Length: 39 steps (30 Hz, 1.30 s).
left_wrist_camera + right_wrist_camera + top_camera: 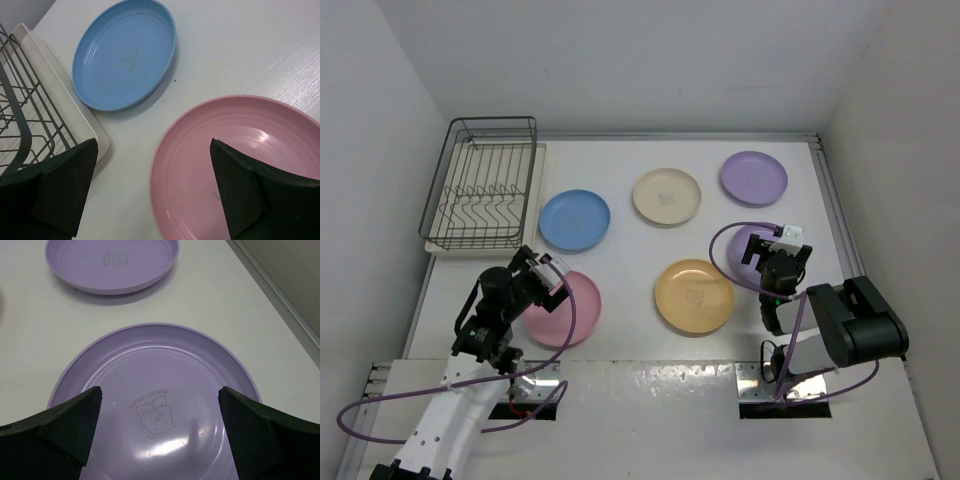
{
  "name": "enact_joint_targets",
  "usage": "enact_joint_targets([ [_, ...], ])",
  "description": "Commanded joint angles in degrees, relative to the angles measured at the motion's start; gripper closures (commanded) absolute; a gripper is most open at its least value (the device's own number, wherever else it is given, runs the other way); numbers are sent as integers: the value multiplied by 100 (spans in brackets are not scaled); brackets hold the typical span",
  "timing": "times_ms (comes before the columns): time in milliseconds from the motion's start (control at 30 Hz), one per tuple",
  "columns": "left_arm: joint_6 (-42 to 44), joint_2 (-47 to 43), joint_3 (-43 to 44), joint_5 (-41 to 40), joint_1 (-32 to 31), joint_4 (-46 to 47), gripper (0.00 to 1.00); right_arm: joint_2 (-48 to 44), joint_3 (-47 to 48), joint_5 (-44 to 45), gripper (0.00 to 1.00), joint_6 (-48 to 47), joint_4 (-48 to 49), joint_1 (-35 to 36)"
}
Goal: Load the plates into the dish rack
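Sitting in the table's (620,160) far-left corner, the dish rack (485,190) has the blue plate (574,220) just beside it, flat on the tabletop. Left gripper (152,175) hangs, jaws spread wide, over the pink plate (195,145); right gripper (160,410) likewise over the near lilac plate (150,355).

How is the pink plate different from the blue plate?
The pink plate lies near the arms; the blue plate lies farther back, beside the dish rack. The left gripper hangs open over the pink plate's edge; nothing hangs over the blue plate. Both are round, same-sized, lying flat.
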Motion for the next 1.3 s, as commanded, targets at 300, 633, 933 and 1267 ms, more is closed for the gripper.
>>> enact_joint_targets([
  [300,1435,1098,1461,867,39,-1509,1,-868,-891,132,0,-139,433,133],
  [633,1488,3824,3452,61,-259,-3647,14,-3642,997,-577,0,-1843,-4777,739],
  [933,1428,4967,3399,-222,100,-3753,16,-3396,2438,-743,0,-2012,-7765,1197],
  [1267,767,5539,3540,-301,373,-2673,22,-4248,1772,-1201,0,-1414,-7021,1460],
])
